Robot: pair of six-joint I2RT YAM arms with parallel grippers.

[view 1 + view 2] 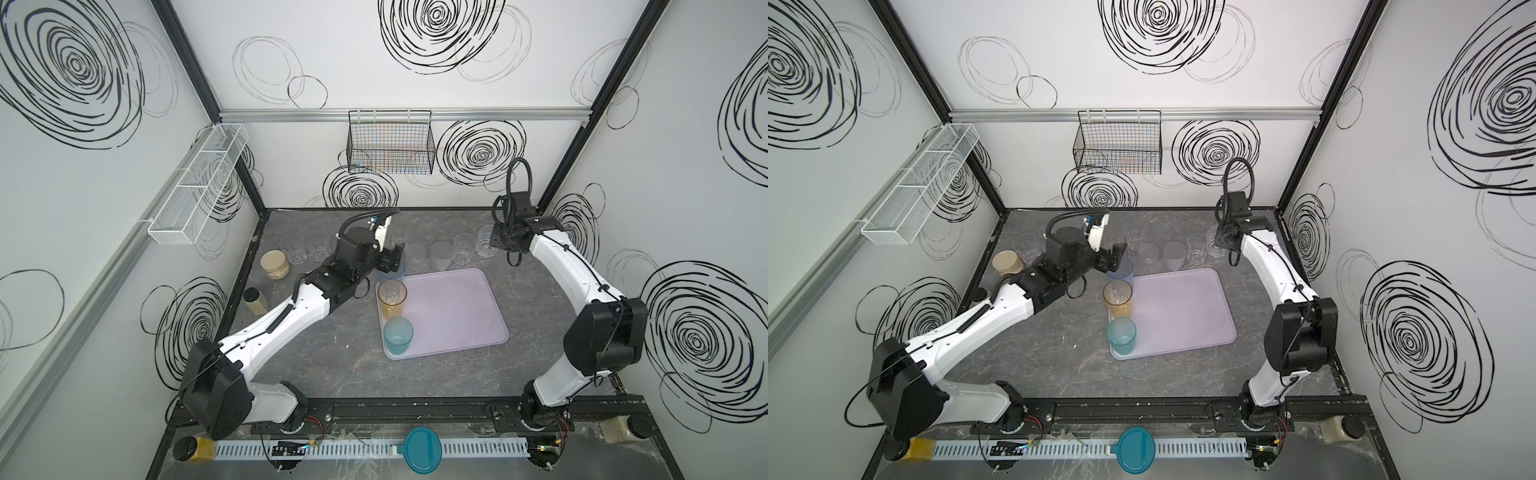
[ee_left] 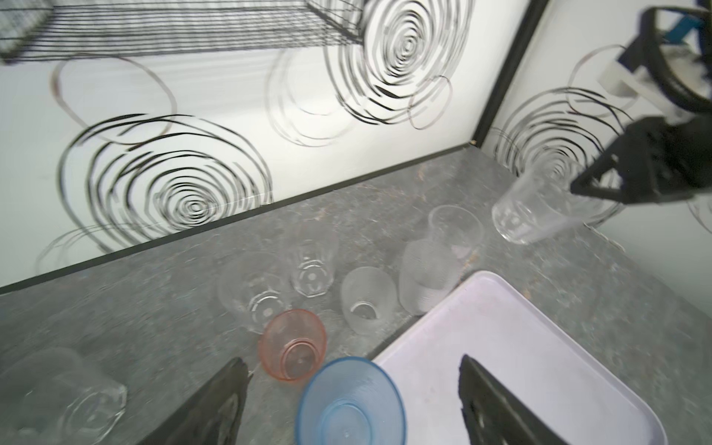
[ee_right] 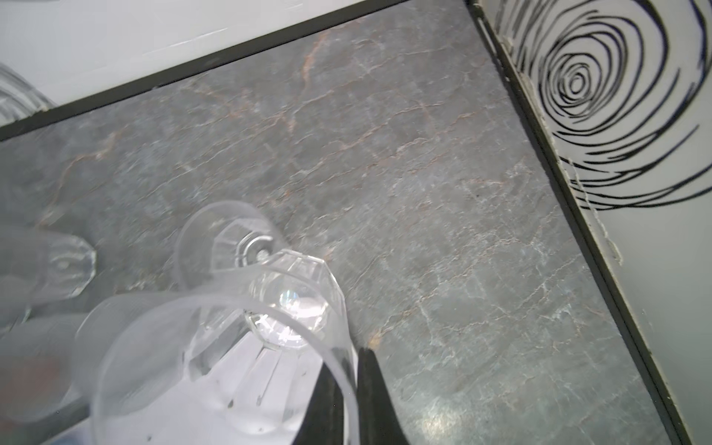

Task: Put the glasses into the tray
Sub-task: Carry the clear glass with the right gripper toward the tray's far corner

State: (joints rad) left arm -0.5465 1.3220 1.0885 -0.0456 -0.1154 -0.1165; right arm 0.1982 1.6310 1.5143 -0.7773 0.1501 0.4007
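Observation:
The lilac tray point(image 1: 453, 316) point(image 1: 1179, 311) lies mid-table. An amber glass point(image 1: 392, 297) and a teal glass point(image 1: 398, 336) stand along its left rim. At its far left corner stands a blue glass point(image 1: 390, 274) point(image 2: 350, 400), with my left gripper point(image 1: 392, 259) point(image 2: 353, 360) open above it, a finger on each side. Beside it is a pink glass point(image 2: 294, 345). At the back right, my right gripper point(image 1: 498, 243) point(image 3: 346, 362) is shut on the rim wall of a clear glass point(image 3: 215, 346) point(image 2: 539, 208), which hangs tilted off the table. Frosted and clear glasses point(image 1: 440, 255) line the back.
Two clear glasses point(image 1: 305, 247) stand back left behind my left arm. Lidded jars point(image 1: 275, 264) point(image 1: 255, 301) sit by the left edge. A black wire basket point(image 1: 390, 145) and a white mesh basket point(image 1: 199, 187) hang on the walls. A teal lid point(image 1: 424, 449) lies in front.

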